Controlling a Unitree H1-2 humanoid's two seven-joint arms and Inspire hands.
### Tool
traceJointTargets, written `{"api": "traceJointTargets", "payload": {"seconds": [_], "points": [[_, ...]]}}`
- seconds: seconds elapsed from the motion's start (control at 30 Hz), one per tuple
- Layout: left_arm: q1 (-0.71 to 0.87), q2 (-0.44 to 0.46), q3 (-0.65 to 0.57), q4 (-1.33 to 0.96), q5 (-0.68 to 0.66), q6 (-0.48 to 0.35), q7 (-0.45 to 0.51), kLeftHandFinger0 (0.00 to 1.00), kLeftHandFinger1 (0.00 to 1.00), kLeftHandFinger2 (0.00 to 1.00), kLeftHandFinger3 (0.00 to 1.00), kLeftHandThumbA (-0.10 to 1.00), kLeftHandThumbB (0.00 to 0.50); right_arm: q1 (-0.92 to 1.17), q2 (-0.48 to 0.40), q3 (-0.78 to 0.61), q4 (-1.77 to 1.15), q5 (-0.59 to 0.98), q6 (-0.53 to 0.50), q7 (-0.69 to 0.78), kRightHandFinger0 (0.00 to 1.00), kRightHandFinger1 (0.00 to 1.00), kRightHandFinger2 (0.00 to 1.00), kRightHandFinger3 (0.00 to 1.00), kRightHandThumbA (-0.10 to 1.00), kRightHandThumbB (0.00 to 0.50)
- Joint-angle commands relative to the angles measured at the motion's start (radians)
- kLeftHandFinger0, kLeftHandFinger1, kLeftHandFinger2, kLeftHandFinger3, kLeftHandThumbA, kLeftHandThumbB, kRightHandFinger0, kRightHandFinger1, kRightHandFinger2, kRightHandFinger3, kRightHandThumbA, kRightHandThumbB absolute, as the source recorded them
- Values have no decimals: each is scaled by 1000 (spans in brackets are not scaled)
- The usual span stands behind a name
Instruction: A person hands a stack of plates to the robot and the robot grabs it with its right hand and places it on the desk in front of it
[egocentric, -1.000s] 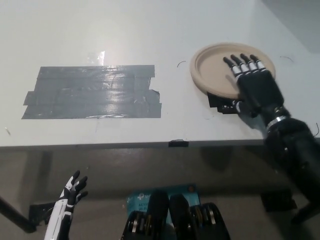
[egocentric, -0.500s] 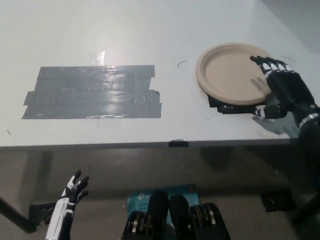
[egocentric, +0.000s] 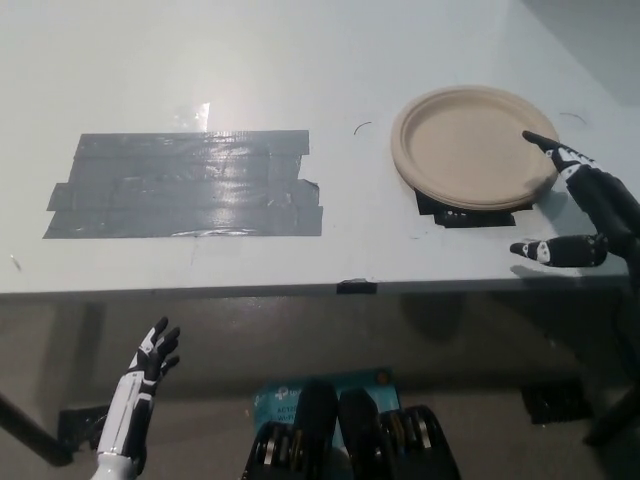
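A stack of beige plates lies flat on the white desk at its right, partly over a black tape mark. My black right hand hovers just right of the stack, open with fingers spread, not touching it. One fingertip reaches near the stack's right rim. My white left hand rests open below the desk's front edge at the lower left.
A large patch of grey tape covers the desk's left middle. A small black tape tab sits on the front edge. The desk runs on to the right beyond the plates.
My right hand has lifted off the plates and drawn back to the right, leaving the stack lying on the desk. The left hand has shifted slightly.
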Motion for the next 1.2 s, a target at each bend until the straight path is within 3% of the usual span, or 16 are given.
{"api": "traceJointTargets", "payload": {"seconds": [0.0, 0.1, 0.17, 0.2, 0.27, 0.37, 0.4, 0.47, 0.8, 0.83, 0.9, 0.93, 1.17], "points": [[-89, 27, -7, -32, -18, 13, -29, 968, 1000, 999, 1000, 1000, 123, -48, -253, -262, -970, 883, -187, -104, 1000, 1000, 1000, 1000, 907, 494], [-80, 25, -10, -36, -20, 21, -33, 985, 1000, 1000, 1000, 1000, 130, 43, -161, -229, -971, 712, -243, -83, 1000, 1000, 1000, 1000, 1000, 500], [-66, 24, -12, -37, -18, 20, -34, 994, 1000, 1000, 1000, 1000, 124, 126, -177, -171, -971, 865, -268, -84, 1000, 1000, 1000, 1000, 855, 499], [-64, 25, -13, -37, -17, 20, -35, 999, 1000, 1000, 1000, 1000, 118, 155, -165, -159, -971, 865, -273, -85, 1000, 1000, 1000, 1000, 870, 500], [-48, 23, -17, -38, -17, 14, -37, 1000, 1000, 1000, 1000, 1000, 111, 273, -118, -148, -967, 833, -276, -71, 1000, 1000, 1000, 1000, 1000, 500], [-27, 17, -22, -41, -16, 13, -37, 1000, 1000, 1000, 1000, 1000, 117, 392, -76, -155, -912, 868, -295, -39, 1000, 1000, 1000, 1000, 1000, 500], [-20, 16, -23, -43, -14, 12, -36, 990, 1000, 1000, 1000, 1000, 114, 420, -64, -156, -884, 898, -303, -18, 1000, 1000, 1000, 1000, 1000, 473], [-5, 13, -24, -43, -12, 6, -33, 982, 1000, 1000, 1000, 1000, 116, 478, -9, -171, -818, 891, -269, -17, 1000, 1000, 1000, 1000, 1000, 496], [45, 8, -33, -47, -23, -27, -32, 983, 1000, 1000, 1000, 1000, 134, 554, 275, -232, -393, 650, -224, 6, 1000, 1000, 1000, 1000, 1000, 424], [51, 6, -34, -47, -20, -27, -29, 1000, 1000, 1000, 1000, 1000, 156, 553, 310, -239, -304, 607, -237, 4, 1000, 1000, 1000, 1000, 1000, 378], [60, 4, -35, -48, -21, -30, -27, 1000, 1000, 1000, 1000, 1000, 164, 550, 349, -256, -209, 569, -255, 21, 1000, 1000, 1000, 1000, 1000, 350], [63, 4, -34, -50, -22, -29, -27, 1000, 1000, 1000, 1000, 1000, 170, 546, 361, -258, -167, 543, -263, 28, 1000, 1000, 1000, 1000, 1000, 289], [78, -2, -31, -62, -33, -21, -32, 1000, 1000, 1000, 1000, 1000, 163, 552, 397, -285, -115, 531, -240, 91, 1000, 1000, 1000, 1000, 1000, 287]]}}
